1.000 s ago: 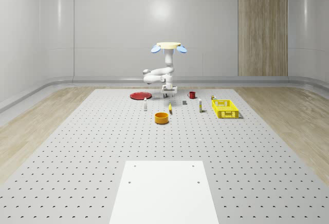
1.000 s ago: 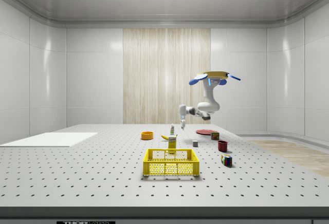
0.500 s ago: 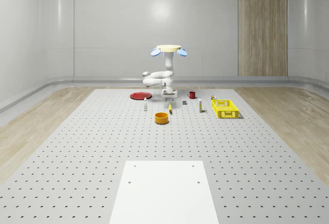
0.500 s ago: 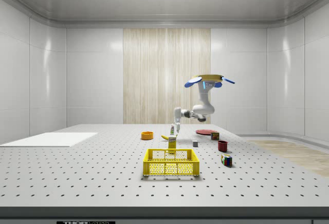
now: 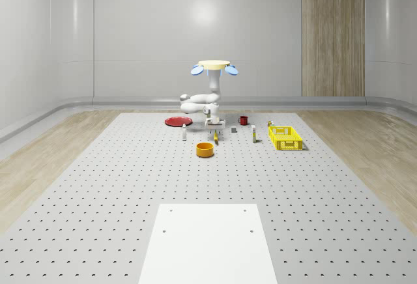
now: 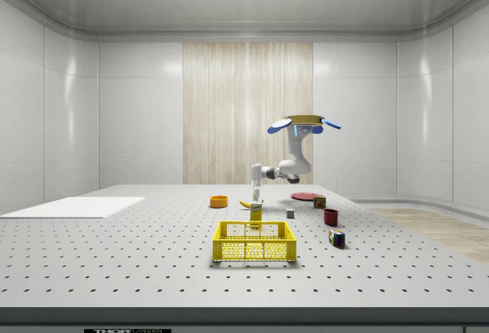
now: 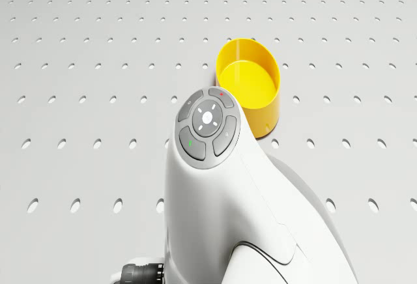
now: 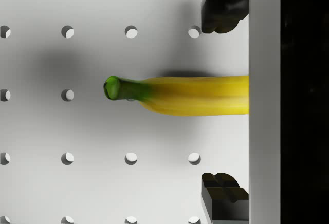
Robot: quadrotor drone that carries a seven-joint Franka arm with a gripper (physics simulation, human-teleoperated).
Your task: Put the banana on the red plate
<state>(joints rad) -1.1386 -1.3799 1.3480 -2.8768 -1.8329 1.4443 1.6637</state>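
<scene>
Your drone (image 5: 214, 66) hovers above the perforated table (image 5: 98, 193), over the far-middle cluster of objects, with the arm (image 6: 284, 169) bent down and forward from it. In the side view the gripper (image 6: 256, 189) hangs pointing straight down, just above the banana (image 6: 245, 205).

In the wrist view the gripper (image 8: 224, 100) has its fingers (image 8: 222, 11) spread wide apart, one on each side of the banana (image 8: 195, 95), nothing clamped. There the banana lies flat on the table (image 8: 77, 131), green stem end pointing away from the gripper body, not touching either finger.

In the whole-scene view the banana (image 5: 215, 137) sits just right of the orange bowl (image 5: 205, 149) and slightly farther back. The red plate (image 5: 177, 121) lies on the table farther back and to the left, well apart from the banana, with nothing on it that you can make out.

In the drone view you see the arm's wrist housing (image 7: 215, 186) with the bowl (image 7: 251, 85) just beyond it.

Elsewhere in the whole-scene view: a yellow basket (image 5: 285, 137) to the right, a red mug (image 5: 243, 120) toward the back of the cluster, and a white sheet (image 5: 207, 241) on the near part of the table.
</scene>
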